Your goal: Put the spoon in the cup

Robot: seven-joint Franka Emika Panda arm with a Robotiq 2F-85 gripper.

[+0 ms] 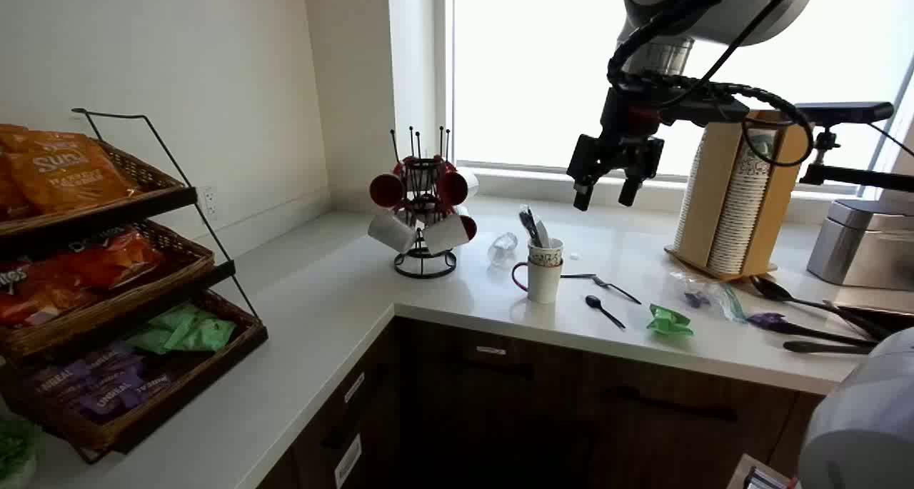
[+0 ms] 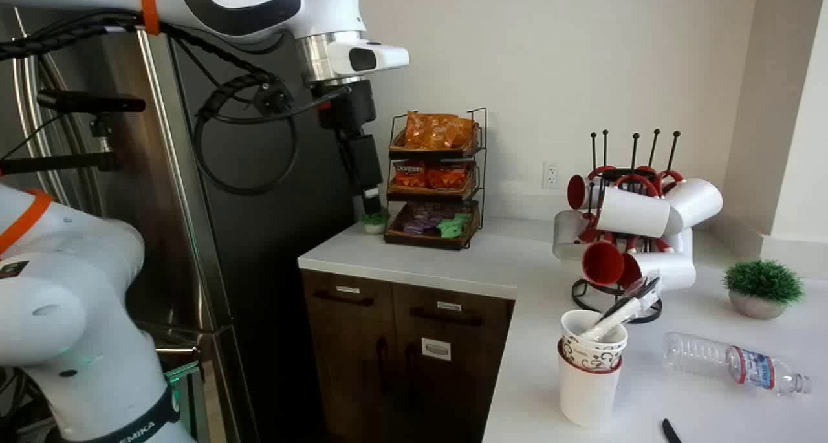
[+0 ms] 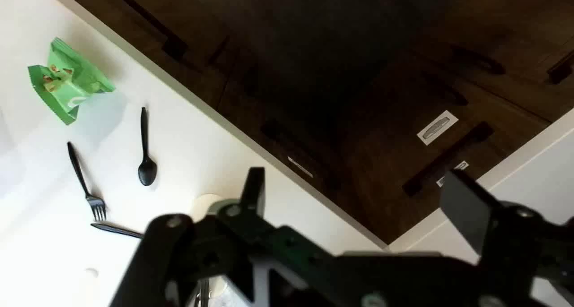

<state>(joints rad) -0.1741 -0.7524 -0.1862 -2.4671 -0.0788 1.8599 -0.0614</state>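
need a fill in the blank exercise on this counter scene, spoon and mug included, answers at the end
The black two-fingered gripper is holding ____.
In the wrist view, the black tined utensil beside the slim black spoon is a ____.
The upright cylindrical white mug, with patterned paper cups nested in it, is edged at the top in ____.
The clear plastic bottle lies on its ____.

nothing; fork; red; side

Wrist view: cup (image 3: 201, 206) mostly hidden behind hand (image 3: 358, 195); in exterior view, black utensil (image 2: 671, 432) cut off
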